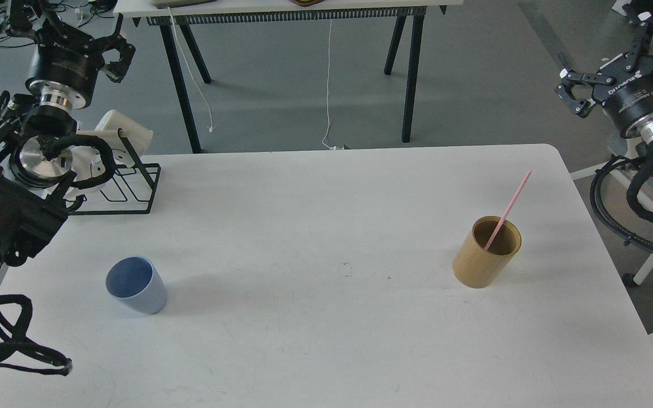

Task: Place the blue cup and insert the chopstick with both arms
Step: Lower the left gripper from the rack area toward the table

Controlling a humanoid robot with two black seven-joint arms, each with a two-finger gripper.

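- Table [326, 351] surface, white and wide, fills most of our head view, and both task items rest on it.
- On the left part of the table we see the blue cup [136, 284], standing upright with its open mouth toward us and casting a soft shadow to its right.
- Well apart from it, on the right part of the table, stands the tan cylinder [486, 252], also upright and open at the top.
- We see the chopstick [508, 209], thin and pink, with its lower end inside the tan cylinder; it leans against the rim and sticks out up and to the right.
- Our left gripper [115, 56] is raised at the upper left, beyond the table's far left corner, with its fingers spread apart and nothing between them.
- Our right gripper [573, 90] hangs at the upper right, off the table's right edge, with its jaws likewise parted and holding nothing.
- Neither gripper touches the blue cup, the chopstick or the tan cylinder; both are well away from them.
- At the far left corner of the table sits a black wire rack [128, 190], with a white mug [125, 133] on it, partly hidden behind our left arm.
- Beyond the table we see a second table on black legs [411, 79] over grey floor, with a white cable [327, 85] hanging down from it.
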